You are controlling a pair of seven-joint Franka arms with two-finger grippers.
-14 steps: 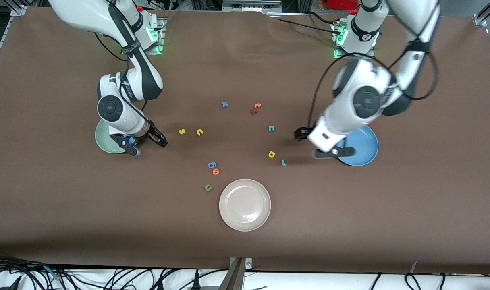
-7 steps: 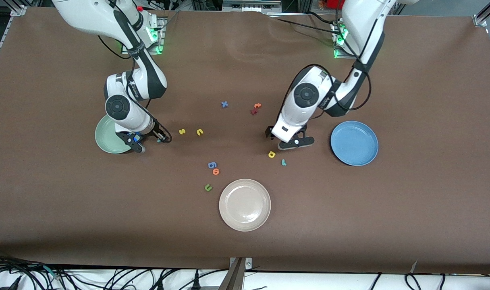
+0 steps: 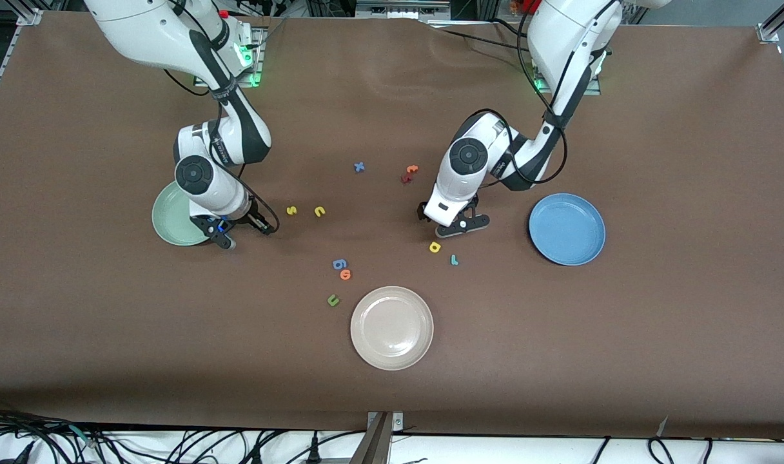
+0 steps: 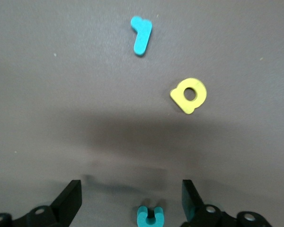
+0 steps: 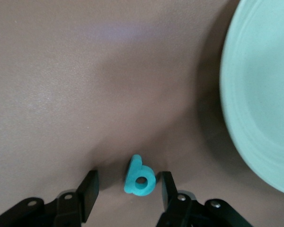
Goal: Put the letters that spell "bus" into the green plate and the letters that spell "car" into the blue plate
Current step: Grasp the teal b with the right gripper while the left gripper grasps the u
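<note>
Nearest the front camera sits the beige plate [image 3: 392, 328], with the green u [image 3: 333, 299] beside it. Farther up, the yellow a [image 3: 435, 247] and teal r [image 3: 454, 260] lie together, the blue plate [image 3: 567, 229] toward the left arm's end. The left gripper [image 3: 445, 221] is down low, jaws wide, straddling the teal c [image 4: 150, 217]. The right gripper [image 3: 244, 232] brackets the teal b [image 5: 139, 176] beside the green plate [image 3: 173, 222], fingers apart, not pinching. Yellow s [image 3: 291, 210] and yellow u [image 3: 319, 211] wait between the arms.

teal b [image 5: 139, 178] | teal c [image 4: 150, 216] | yellow a [image 4: 189, 95] | green plate [image 3: 170, 222]
</note>
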